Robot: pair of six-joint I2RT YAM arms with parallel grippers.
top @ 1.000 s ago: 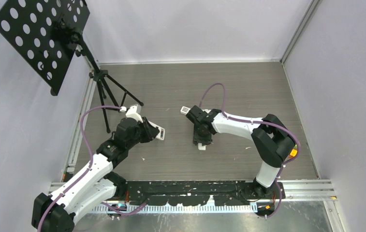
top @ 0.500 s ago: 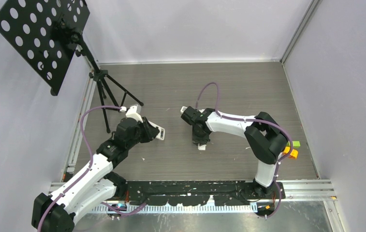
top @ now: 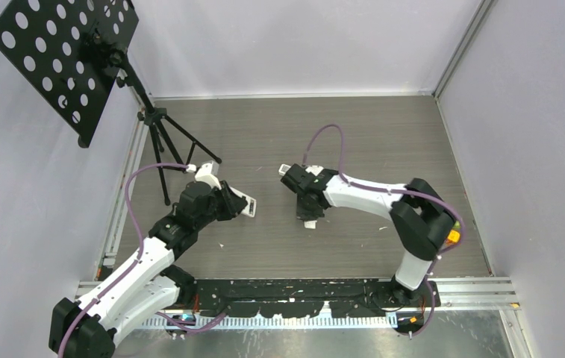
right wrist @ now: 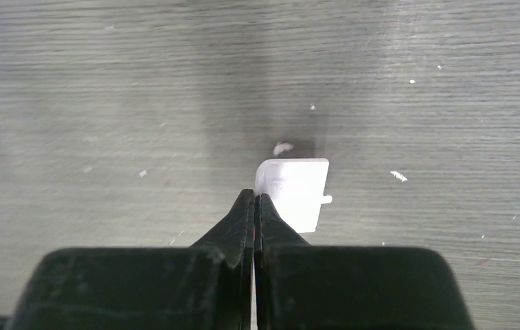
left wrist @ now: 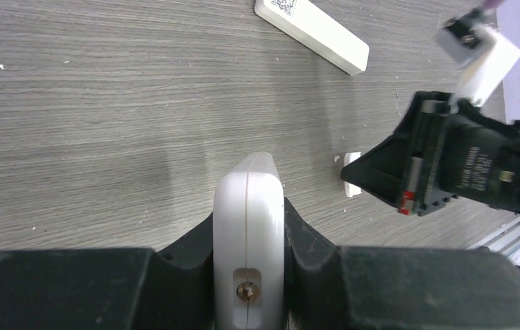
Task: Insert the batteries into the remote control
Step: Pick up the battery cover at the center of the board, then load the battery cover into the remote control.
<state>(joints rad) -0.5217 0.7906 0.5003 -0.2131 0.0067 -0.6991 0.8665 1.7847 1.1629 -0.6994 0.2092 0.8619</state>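
My left gripper point(left wrist: 249, 210) is shut on a white remote control point(left wrist: 247, 185), held edge-on well above the table; its end sticks out of the jaws point(top: 243, 203). A small white cover plate point(right wrist: 297, 189) is held in my right gripper, just above the table. My right gripper point(right wrist: 255, 199) is shut, its tips pinched on the plate's left edge. From above, that gripper point(top: 309, 215) points down. The batteries are out of view.
A second long white bar with a printed code point(left wrist: 312, 31) lies farther off on the table. A music stand point(top: 161, 130) with a black perforated plate point(top: 63, 52) fills the back left. An orange block point(top: 454, 236) sits by the right arm's elbow.
My right gripper has closed from partly open to fully shut on the white plate, and its arm has shifted slightly. The left arm and its remote have not moved.
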